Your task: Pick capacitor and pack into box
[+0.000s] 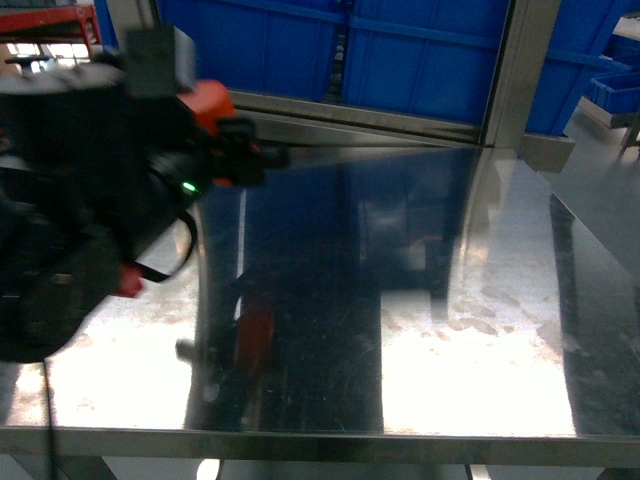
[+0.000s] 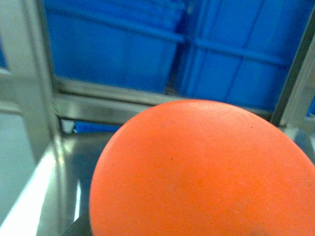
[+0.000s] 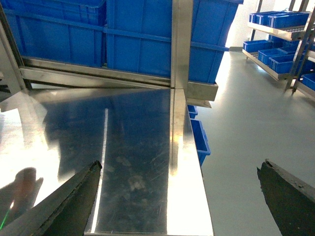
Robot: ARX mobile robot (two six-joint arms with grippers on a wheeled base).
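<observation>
No box shows in any view. In the head view my left arm (image 1: 90, 200) looms large and blurred at the left, and its gripper (image 1: 255, 155), holding the orange capacitor, hangs over the steel table (image 1: 450, 300). A smooth orange rounded surface (image 2: 206, 172) covers the lower right of the left wrist view and hides the jaws. The right gripper (image 3: 181, 167) is open, its dark fingers (image 3: 74, 196) far apart, with only the tabletop, its right edge and the floor between them. It does not appear in the head view.
Large blue bins (image 1: 400, 50) stand behind the table on a steel frame with an upright post (image 1: 510, 70). The table's right edge (image 3: 194, 187) drops to grey floor. Small blue bins (image 3: 199, 137) sit below it, and shelves of blue bins (image 3: 280, 39) stand at far right.
</observation>
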